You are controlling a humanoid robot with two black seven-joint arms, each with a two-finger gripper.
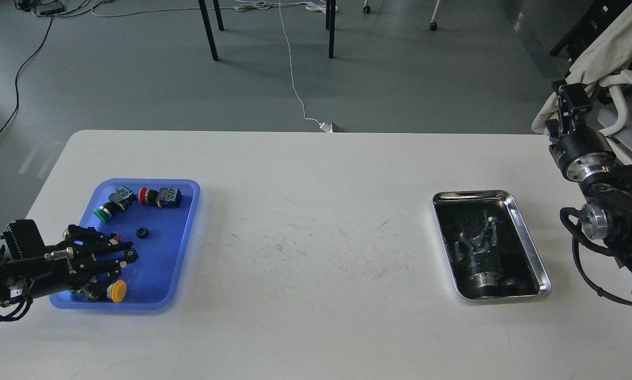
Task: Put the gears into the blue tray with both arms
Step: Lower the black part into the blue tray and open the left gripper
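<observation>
Spanning white scuffed table [316,174] w/ grey floor [136,79], cables behind.

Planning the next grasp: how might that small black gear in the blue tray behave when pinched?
The gear looks tiny and lies flat, so probably light and hard to pinch. Being round, it may roll if tipped on edge.

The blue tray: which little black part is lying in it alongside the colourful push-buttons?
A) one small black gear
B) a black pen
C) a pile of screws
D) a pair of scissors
A: a single small black gear with a centre hole lies on the floor of the blue tray, just below the green-capped button and red-capped button.
</observation>
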